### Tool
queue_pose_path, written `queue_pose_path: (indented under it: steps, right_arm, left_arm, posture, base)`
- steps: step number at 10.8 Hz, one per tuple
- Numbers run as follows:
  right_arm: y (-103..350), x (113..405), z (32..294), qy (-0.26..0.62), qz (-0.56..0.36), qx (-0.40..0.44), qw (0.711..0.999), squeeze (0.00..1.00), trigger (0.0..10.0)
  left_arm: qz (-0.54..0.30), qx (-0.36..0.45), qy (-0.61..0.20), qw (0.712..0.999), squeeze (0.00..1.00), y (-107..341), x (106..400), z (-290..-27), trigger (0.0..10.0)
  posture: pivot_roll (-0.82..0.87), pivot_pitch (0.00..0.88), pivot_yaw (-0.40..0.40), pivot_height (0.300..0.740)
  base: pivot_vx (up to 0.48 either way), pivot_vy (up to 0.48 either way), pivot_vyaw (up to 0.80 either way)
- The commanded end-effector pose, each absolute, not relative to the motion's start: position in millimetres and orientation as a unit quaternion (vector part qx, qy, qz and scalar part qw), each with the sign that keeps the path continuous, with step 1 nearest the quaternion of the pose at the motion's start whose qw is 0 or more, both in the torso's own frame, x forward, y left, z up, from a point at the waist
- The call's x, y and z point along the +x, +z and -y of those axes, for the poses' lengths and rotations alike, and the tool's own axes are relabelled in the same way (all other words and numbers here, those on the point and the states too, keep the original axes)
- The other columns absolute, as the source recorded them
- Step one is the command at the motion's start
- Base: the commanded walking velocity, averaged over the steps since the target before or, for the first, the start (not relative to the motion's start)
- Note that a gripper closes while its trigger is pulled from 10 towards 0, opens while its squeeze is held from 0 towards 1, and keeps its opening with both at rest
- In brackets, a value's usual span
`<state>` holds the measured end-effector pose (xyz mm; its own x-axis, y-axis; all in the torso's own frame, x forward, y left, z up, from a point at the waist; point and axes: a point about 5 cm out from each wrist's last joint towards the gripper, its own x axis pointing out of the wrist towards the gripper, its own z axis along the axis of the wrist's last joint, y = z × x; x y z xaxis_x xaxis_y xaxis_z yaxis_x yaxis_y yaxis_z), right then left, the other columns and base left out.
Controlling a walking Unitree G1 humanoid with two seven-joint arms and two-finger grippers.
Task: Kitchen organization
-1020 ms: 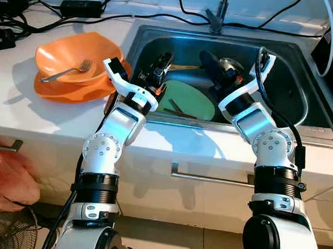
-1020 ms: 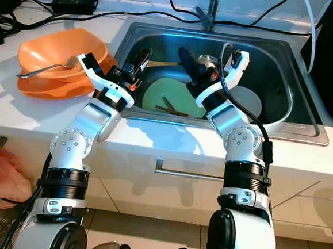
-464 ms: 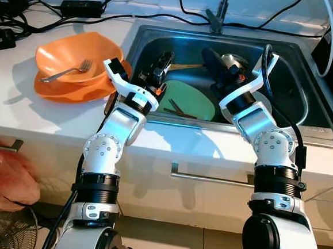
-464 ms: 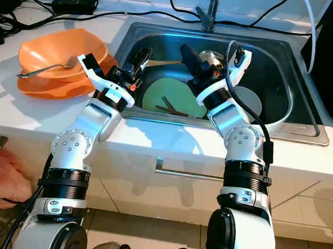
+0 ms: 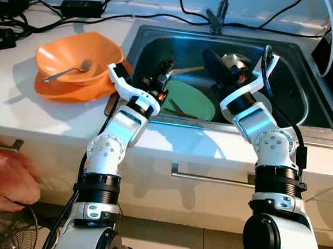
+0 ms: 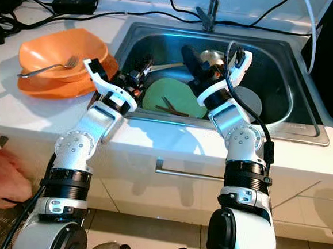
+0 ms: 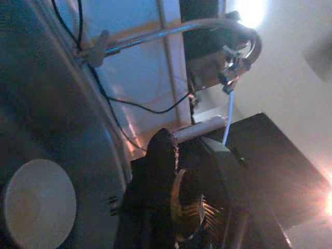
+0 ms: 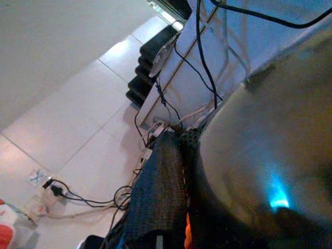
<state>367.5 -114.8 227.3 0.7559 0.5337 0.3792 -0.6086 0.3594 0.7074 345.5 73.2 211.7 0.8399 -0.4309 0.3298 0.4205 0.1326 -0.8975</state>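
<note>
A green plate (image 5: pixel 190 99) lies on the floor of the steel sink (image 5: pixel 321 134) with dark chopsticks (image 5: pixel 176 108) across it. Behind it sit a metal bowl (image 5: pixel 235 61) and a tan stick (image 5: pixel 189 70); a white dish (image 6: pixel 246 102) lies at the right. My left gripper (image 5: pixel 166 68) hangs inside the sink's left side, just above the green plate's near-left edge, fingers closed on the end of the tan stick. My right gripper (image 5: pixel 211 56) is deeper in the sink, right beside the metal bowl, its fingers (image 8: pixel 163 192) pressed together.
Stacked orange bowls (image 5: pixel 74 56) with a fork (image 5: pixel 72 71) stand on the white counter left of the sink. The faucet (image 5: pixel 221 16) rises behind the sink, with black cables along the back. A pink bag (image 5: pixel 1 175) lies by the drawer handle (image 5: pixel 208 177).
My left arm has slid right and lower, bringing its gripper closer to the green plate. The right gripper has stayed beside the metal bowl.
</note>
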Motion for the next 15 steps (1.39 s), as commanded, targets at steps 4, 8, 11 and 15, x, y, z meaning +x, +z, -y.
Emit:
queue_pose_path:
  steps: [4, 8, 11, 15]
  right_arm:
    - [234, 372, 119, 0.331, 0.052, 0.426, 0.841, 0.00, 0.0]
    - [217, 385, 136, 0.203, 0.057, 0.280, 0.937, 0.00, 0.0]
    - [201, 387, 152, 0.150, 0.052, 0.196, 0.968, 0.00, 0.0]
    - [157, 387, 166, 0.096, -0.056, 0.026, 0.993, 0.00, 0.0]
  left_arm:
    - [-0.027, -0.567, -0.297, 0.768, 1.00, 208, 334, -51, 10.0]
    - [-0.013, -0.355, -0.364, 0.861, 1.00, 210, 328, -50, 10.0]
    - [-0.009, -0.284, -0.383, 0.879, 1.00, 205, 324, -47, 10.0]
    - [-0.014, -0.232, -0.373, 0.898, 1.00, 195, 327, -51, 10.0]
  posture:
    - [0.01, 0.109, 0.003, 0.740]
    - [0.01, 0.109, 0.006, 0.740]
    - [0.01, 0.111, 0.005, 0.740]
    - [0.02, 0.112, 0.005, 0.740]
  base:
    - [0.000, 0.000, 0.00]
    - [0.000, 0.000, 0.00]
    - [0.000, 0.000, 0.00]
    - [0.000, 0.000, 0.00]
